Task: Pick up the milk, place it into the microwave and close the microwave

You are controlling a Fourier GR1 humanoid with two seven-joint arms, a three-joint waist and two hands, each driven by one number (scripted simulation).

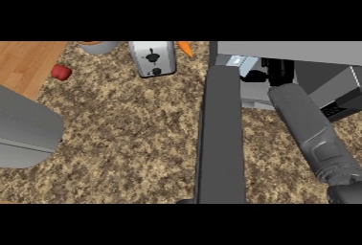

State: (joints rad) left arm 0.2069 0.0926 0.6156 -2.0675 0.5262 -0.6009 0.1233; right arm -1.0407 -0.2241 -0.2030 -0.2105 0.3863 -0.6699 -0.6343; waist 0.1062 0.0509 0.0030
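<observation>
The microwave (311,52) stands at the upper right. Its dark grey door (220,139) is swung wide open toward me across the counter. Inside the opening sits the milk (243,63), a small white and light-blue carton, close to the door's hinge side. My right forearm reaches up into the opening. My right hand (280,72) is right beside the carton, with black fingers (256,77) curled against its near side. A grey object stands on the counter at the left edge. My left arm is out of the picture.
A silver toaster (153,58) stands at the top middle with an orange carrot (185,48) beside it. A grey bowl (99,46) and a small red item (61,72) lie at the upper left, by a wooden surface (25,62).
</observation>
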